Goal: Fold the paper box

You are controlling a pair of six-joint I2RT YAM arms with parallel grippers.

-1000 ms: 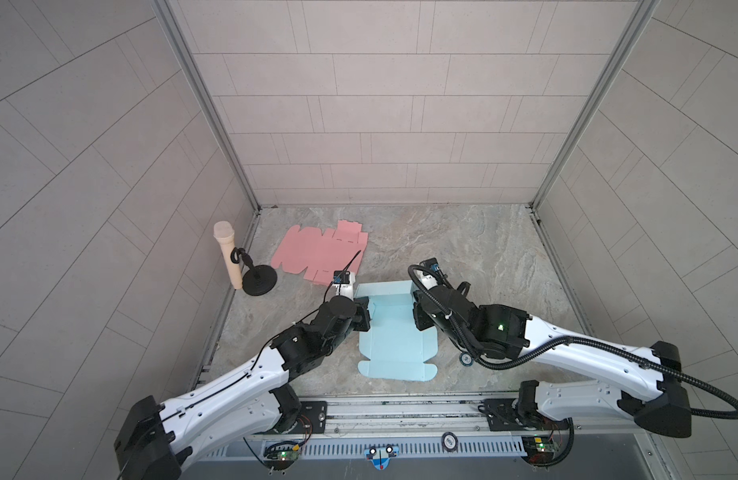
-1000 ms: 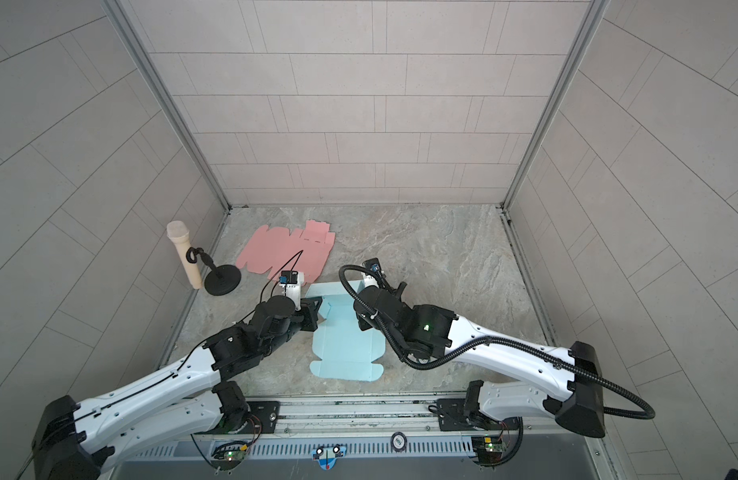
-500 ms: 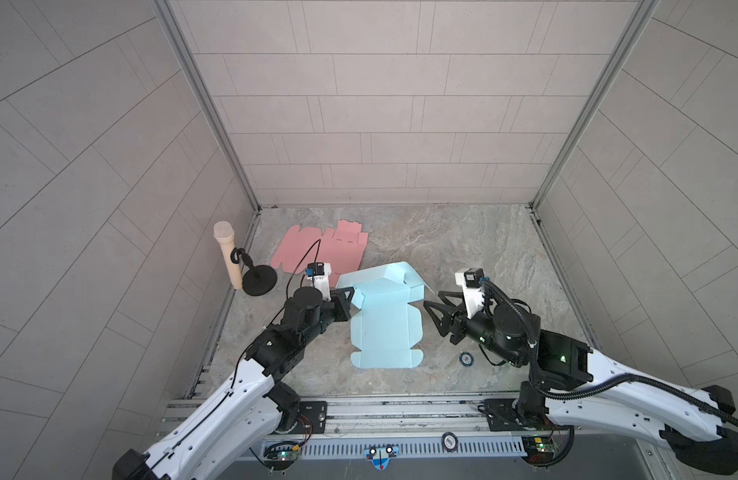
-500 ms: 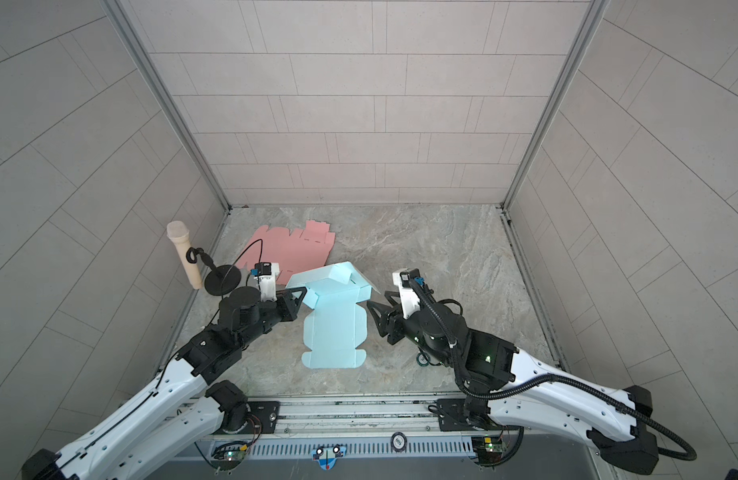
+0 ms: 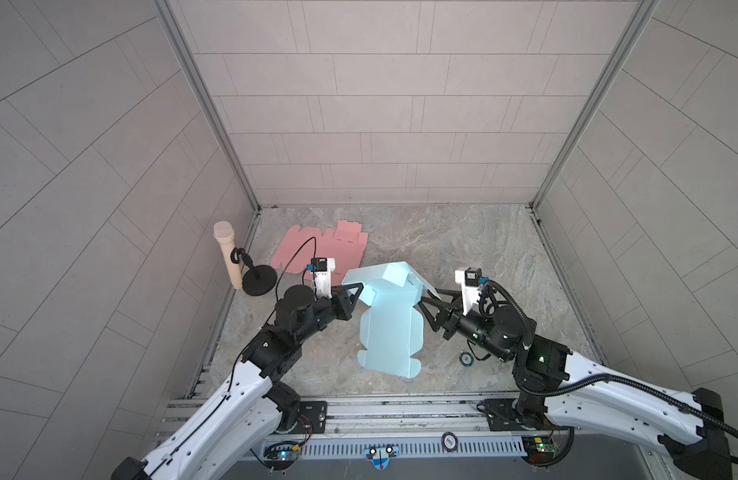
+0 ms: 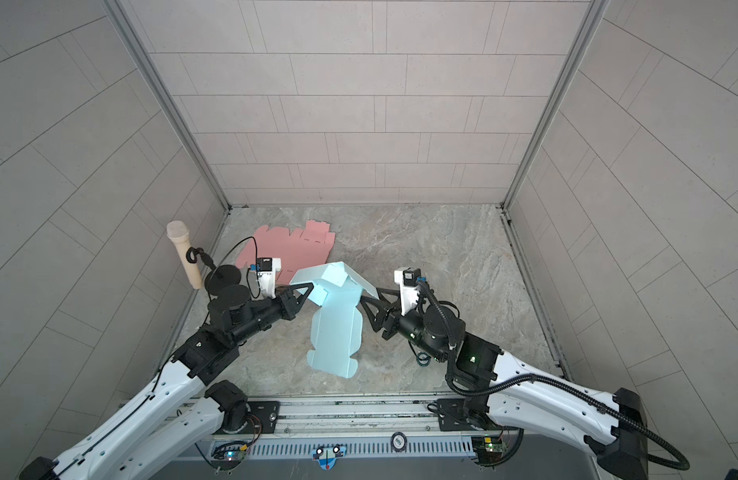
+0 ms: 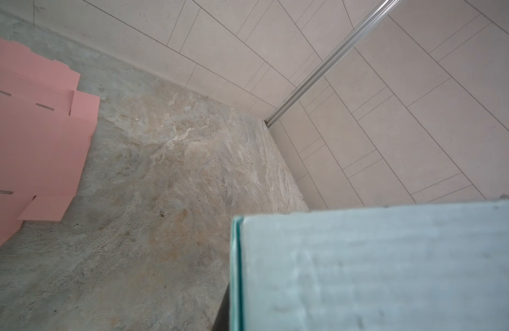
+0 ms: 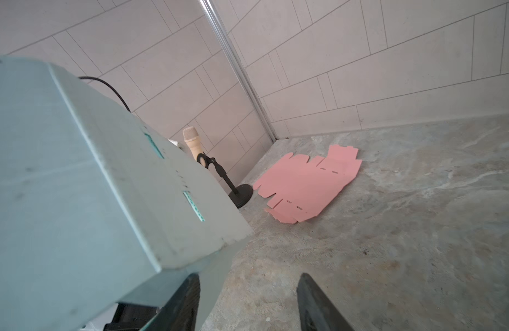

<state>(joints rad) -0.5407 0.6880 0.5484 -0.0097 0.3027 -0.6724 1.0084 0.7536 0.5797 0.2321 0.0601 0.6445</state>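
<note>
Broadly, the marbled bench (image 5: 463, 249) carries everything. The blue paper box (image 5: 390, 332) lies about midway between the left and right edges and nearer the near edge. Its long axis runs from the near edge toward the far edge. The near end rests flat on the bench, while the far end is lifted and bent over into a raised hood. A flat pink blank (image 5: 317, 249) lies toward the far left corner, untouched.

The left fingers (image 5: 355, 287) are together, clamped on the left edge of the raised hood; from that wrist view the blue sheet hides them. The right fingers (image 8: 310, 303) stand apart, holding nothing, just beside the hood's right edge, with the box to their left. One of them looks tucked beneath the panel.

The right arm therefore seems placed to take or press that side next. A microphone (image 5: 226, 257) stands at the left edge, and a small ring (image 5: 467, 358) lies beside the right arm.
</note>
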